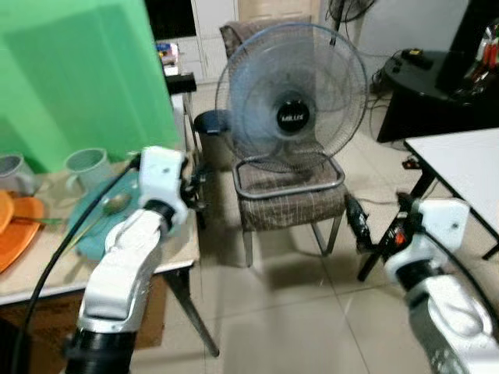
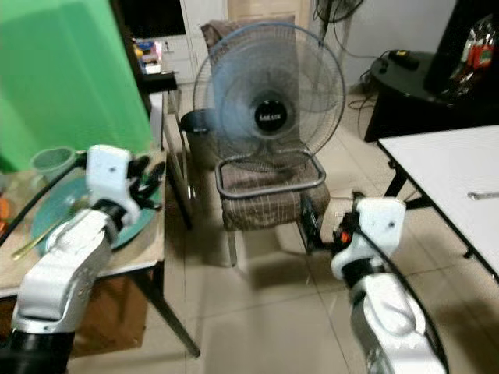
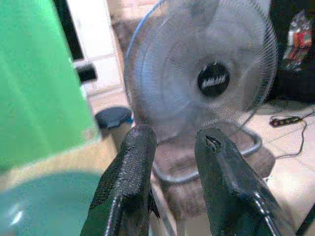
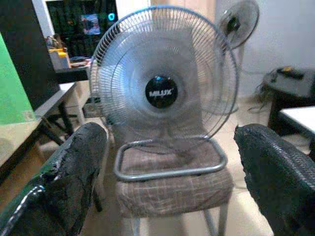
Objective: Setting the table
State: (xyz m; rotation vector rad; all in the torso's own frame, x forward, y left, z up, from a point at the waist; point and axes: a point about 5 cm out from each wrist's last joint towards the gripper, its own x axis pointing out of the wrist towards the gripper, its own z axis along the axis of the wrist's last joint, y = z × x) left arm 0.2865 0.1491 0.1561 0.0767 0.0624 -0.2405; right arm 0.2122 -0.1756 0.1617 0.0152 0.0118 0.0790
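Left gripper (image 3: 172, 147) fingers slightly apart, empty, hovering over right edge of surface (image 1: 47, 273) just past teal plate (image 2: 125, 222). Right gripper (image 4: 167, 162) fingers wide apart, empty, high over floor, aimed at fan (image 1: 291, 97) on chair (image 1: 290, 204). Cups (image 1: 87, 166) and orange plates (image 1: 19, 222) further left on surface, white table (image 1: 468, 167) to right.

A large electric fan (image 1: 291, 97) is standing on a brown checked chair (image 1: 290, 204) in the middle of the room. The floor (image 1: 312, 312) is shining with pale tiles. A white table (image 1: 468, 167) is standing on the right, a black round table (image 1: 425, 78) behind it. A green screen (image 1: 78, 78) is rising on the left.
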